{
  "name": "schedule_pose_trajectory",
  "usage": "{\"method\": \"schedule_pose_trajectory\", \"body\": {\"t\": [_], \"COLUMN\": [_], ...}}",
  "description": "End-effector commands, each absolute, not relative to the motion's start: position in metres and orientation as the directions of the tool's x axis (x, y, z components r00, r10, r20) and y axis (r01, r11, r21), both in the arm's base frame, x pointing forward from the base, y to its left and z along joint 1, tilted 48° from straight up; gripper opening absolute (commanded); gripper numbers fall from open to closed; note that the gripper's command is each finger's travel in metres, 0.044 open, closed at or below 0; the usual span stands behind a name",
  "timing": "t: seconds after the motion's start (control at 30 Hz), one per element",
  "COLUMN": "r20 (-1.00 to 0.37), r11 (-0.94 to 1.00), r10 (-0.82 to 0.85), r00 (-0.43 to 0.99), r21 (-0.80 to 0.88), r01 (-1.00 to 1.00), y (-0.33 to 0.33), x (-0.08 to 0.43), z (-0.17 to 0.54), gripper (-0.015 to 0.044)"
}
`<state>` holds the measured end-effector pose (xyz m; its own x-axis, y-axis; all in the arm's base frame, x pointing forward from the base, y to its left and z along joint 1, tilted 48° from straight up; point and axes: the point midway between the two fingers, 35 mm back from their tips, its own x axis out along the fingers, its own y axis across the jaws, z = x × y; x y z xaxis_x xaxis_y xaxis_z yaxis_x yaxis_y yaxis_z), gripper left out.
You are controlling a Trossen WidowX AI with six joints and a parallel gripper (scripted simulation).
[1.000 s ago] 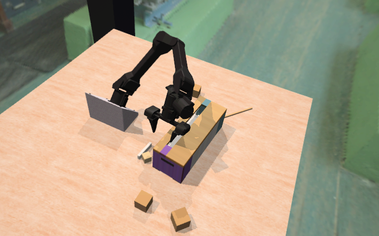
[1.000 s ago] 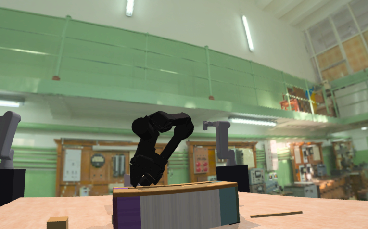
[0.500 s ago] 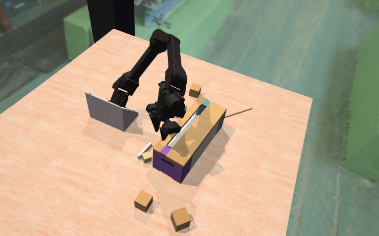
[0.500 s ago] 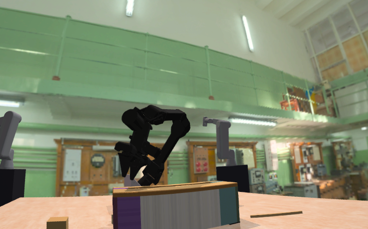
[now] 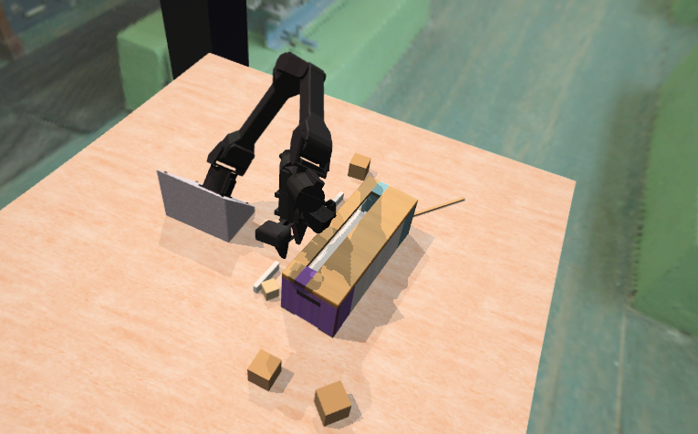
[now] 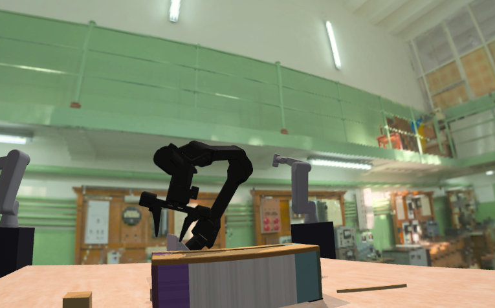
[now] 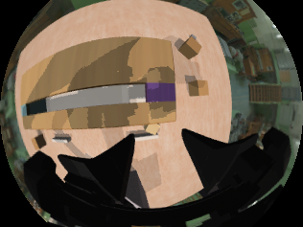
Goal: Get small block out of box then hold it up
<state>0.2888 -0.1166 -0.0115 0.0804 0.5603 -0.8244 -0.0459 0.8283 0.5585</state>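
Observation:
The small pale tan block [image 5: 270, 289] [image 7: 152, 128] lies on the table outside the box, beside the long side facing the arm and near the purple end. It touches or nearly touches a white bar [image 5: 266, 276]. The box [image 5: 375, 248] [image 6: 241, 283] [image 7: 96, 56] stands upright, with a slotted wooden lid, a purple end and a teal end. My gripper [image 5: 292, 248] [image 6: 169, 237] [image 7: 158, 135] is open and empty, pointing down, with its fingertips above lid height near the box's arm-side edge. In the exterior view the box hides the block.
Loose wooden cubes stand beyond the purple end, one [image 5: 264, 369] [image 7: 198, 87] and another [image 5: 332, 402] [image 7: 190, 48]. A third cube [image 5: 359, 166] [image 7: 38, 141] is near the teal end. A thin stick [image 5: 440, 206] [image 6: 371, 288] lies beyond the box. A grey panel [image 5: 197, 207] stands by the arm base.

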Motion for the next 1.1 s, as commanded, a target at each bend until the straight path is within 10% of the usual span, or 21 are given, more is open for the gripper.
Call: {"method": "schedule_pose_trajectory", "body": {"t": [0.0, 0.5, 1.07], "r20": [-0.771, -0.718, -0.66], "r11": [0.429, -0.353, -0.729], "r10": [0.62, 0.657, 0.678], "r00": [0.147, 0.23, 0.323], "r21": [0.489, -0.023, -0.659], "r01": [0.759, 0.935, 0.183], "y": [-0.123, -0.132, -0.142], "x": [0.278, 0.269, 0.26], "z": [-0.022, -0.027, -0.032], "gripper": [0.0285, 0.0285, 0.0285]}}
